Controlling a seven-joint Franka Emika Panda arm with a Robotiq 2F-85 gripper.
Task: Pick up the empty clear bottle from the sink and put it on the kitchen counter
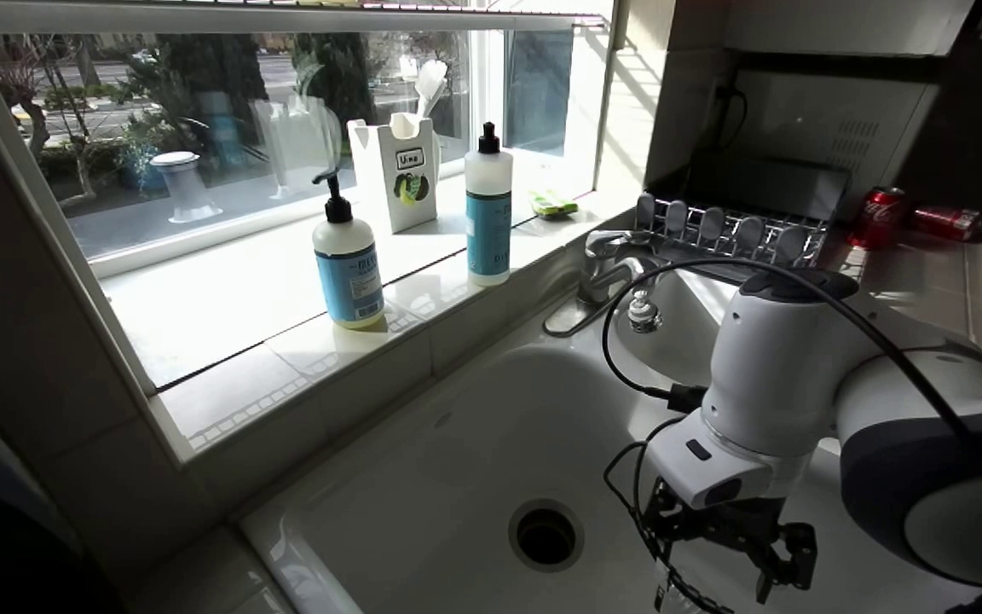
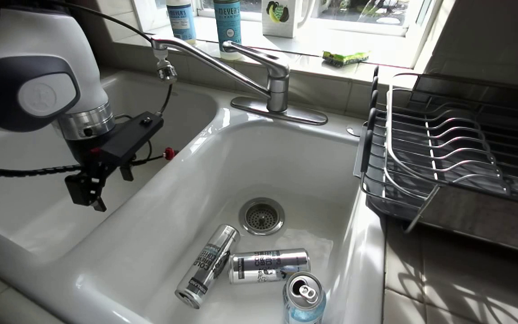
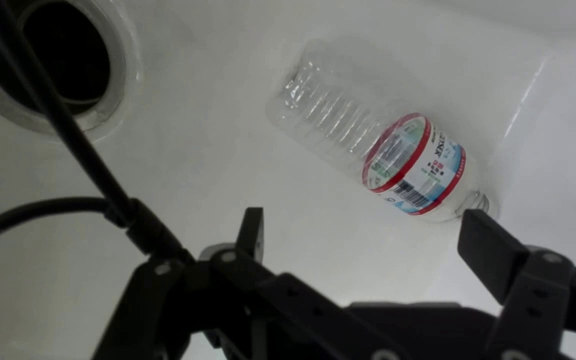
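Black gripper [image 3: 360, 230], fingers [image 3: 490, 255] spread wide apart, near a clear bottle [image 3: 338, 120]

It fills 6 o'clock in the wrist view, and the bottom edge cuts it off. The bottle lies on its side in the smooth white sink [image 3: 193, 165] at 2 o'clock, pointing from 10 to 4. It is thin, see-through plastic with bumpy rings and a red-edged blue and white label [image 3: 428, 165]. Its 10 o'clock end fades into the white. Its 4 o'clock end is by a finger in this view; I cannot tell if they touch. At 10 o'clock a black cable [image 3: 68, 125] crosses the round drain [image 3: 80, 60], which is cut off too. In an exterior view, the tiled kitchen counter [image 2: 448, 270] is at 4 o'clock, partly cut off.
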